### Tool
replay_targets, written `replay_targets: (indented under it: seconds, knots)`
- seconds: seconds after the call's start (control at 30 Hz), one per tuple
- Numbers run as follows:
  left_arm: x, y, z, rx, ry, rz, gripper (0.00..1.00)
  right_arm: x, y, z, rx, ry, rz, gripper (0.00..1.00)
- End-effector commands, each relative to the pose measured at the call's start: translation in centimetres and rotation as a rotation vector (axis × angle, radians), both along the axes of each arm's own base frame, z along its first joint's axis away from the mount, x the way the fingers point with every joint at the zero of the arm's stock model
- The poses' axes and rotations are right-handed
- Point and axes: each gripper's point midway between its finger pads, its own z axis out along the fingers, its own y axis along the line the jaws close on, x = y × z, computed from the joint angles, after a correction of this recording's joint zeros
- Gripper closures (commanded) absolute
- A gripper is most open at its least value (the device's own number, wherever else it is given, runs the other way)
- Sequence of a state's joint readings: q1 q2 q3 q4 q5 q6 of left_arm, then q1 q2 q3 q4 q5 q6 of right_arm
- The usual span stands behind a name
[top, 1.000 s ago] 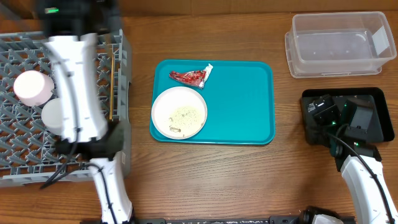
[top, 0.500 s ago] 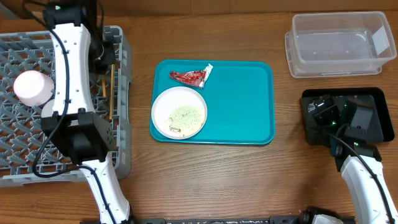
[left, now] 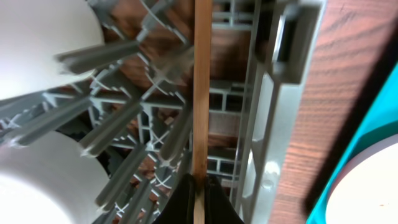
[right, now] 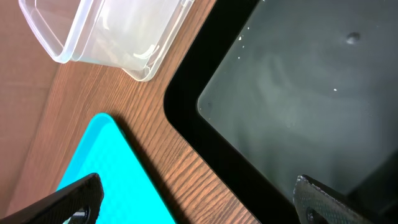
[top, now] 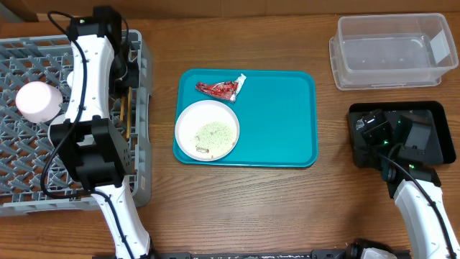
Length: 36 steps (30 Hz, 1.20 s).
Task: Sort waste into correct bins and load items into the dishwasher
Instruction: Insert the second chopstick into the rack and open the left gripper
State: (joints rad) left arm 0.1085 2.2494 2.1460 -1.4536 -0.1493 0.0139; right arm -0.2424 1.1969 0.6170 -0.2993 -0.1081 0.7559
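Chopstick (left: 201,93) pinched in left gripper (left: 199,186) (beside rack (left: 266,124) wall) | right gripper (right: 205,199) wide above black tray (right: 298,81) edge

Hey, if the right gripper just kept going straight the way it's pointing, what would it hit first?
Most likely the black tray: the open right gripper points down at its bare floor, with nothing between them. Depth is hard to judge.

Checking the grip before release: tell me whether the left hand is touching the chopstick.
Touching. The left wrist view shows the left hand shut on the chopstick's lower end, with its dark fingers pressed against both sides and no gap.
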Motion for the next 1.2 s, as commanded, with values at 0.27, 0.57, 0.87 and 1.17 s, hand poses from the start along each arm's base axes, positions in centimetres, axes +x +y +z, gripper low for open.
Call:
replay_targets:
  seconds: [0.27, 0.57, 0.87, 1.17]
  knots:
    - [-0.5, -0.1, -1.3, -0.015, 0.031, -0.056, 0.00, 0.7, -0.2, 1.4, -0.009, -0.040, -0.001, 0.00]
    - [0.5, -0.4, 3.8, -0.025, -0.073, 0.094, 0.00, 0.7, -0.2, 1.4, -0.009, -0.040, -0.001, 0.00]
    - [2.2, -8.0, 18.7, -0.377, -0.475, -0.021, 0.00, 0.7, -0.2, 1.4, -0.009, -0.040, -0.001, 0.00]
    - [-2.2, -20.9, 27.9, -0.967, -0.555, -0.325, 0.00, 0.7, -0.2, 1.4, -0.009, -0.040, -0.001, 0.00]
